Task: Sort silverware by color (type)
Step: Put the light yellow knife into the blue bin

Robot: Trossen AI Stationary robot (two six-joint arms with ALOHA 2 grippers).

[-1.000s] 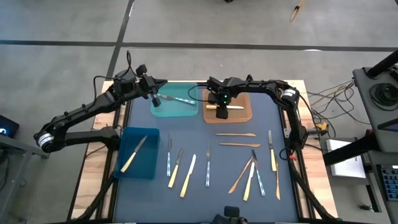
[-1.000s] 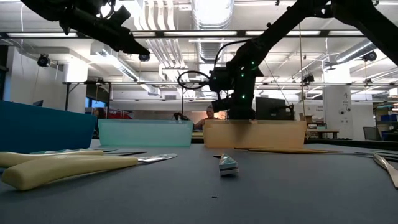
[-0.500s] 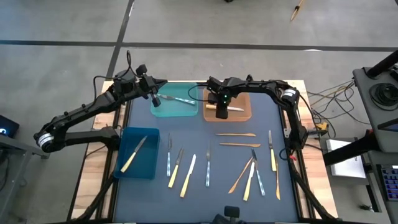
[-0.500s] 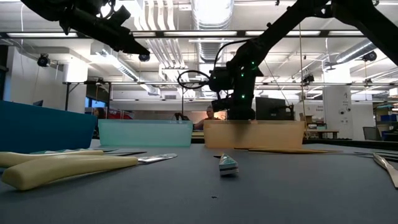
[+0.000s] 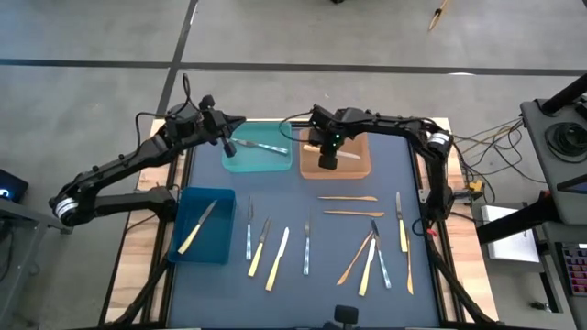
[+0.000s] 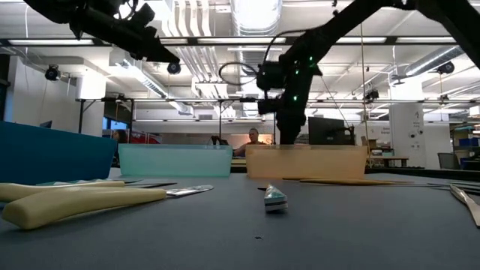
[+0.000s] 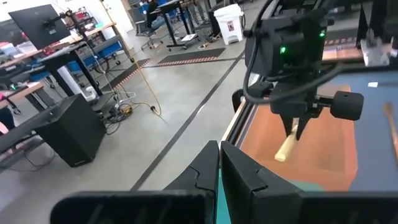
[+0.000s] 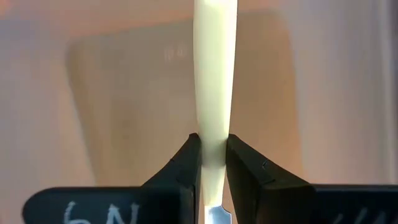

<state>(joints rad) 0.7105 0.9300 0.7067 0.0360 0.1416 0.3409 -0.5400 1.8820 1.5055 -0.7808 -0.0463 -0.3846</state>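
My right gripper (image 5: 325, 158) hangs over the orange bin (image 5: 359, 167) at the far middle, shut on a knife (image 5: 345, 157) with a pale yellow handle (image 8: 214, 74) and a silver blade. My left gripper (image 5: 229, 145) is shut on nothing above the teal bin (image 5: 240, 163), where a silvery piece (image 5: 264, 147) lies on the floor. The blue bin (image 5: 213, 240) holds one pale yellow piece (image 5: 196, 228). Several more pieces of silverware (image 5: 306, 244) lie flat on the dark mat. My right gripper pinches the knife's pale yellow handle (image 8: 214, 146) between its two fingers (image 8: 186, 168), close to where the blade starts. The fingers come steeply from above and lie across the handle. The handle (image 7: 285, 146) slants down below the fingers; whether its free end touches the bin floor I cannot tell.
Two orange-tan pieces (image 5: 348, 199) lie level behind the loose row, with pale yellow and silvery ones (image 5: 371, 261) at the near right. In the low view a knife's teal-and-white handle (image 6: 274, 199), seen end-on, lies mid-mat, and a person shows far behind the bins.
My right gripper has risen from low in the orange bin, taking the yellow-handled knife up with it. The knife lay flat on the bin floor before and now hangs tilted from the fingers. My left arm has kept still.
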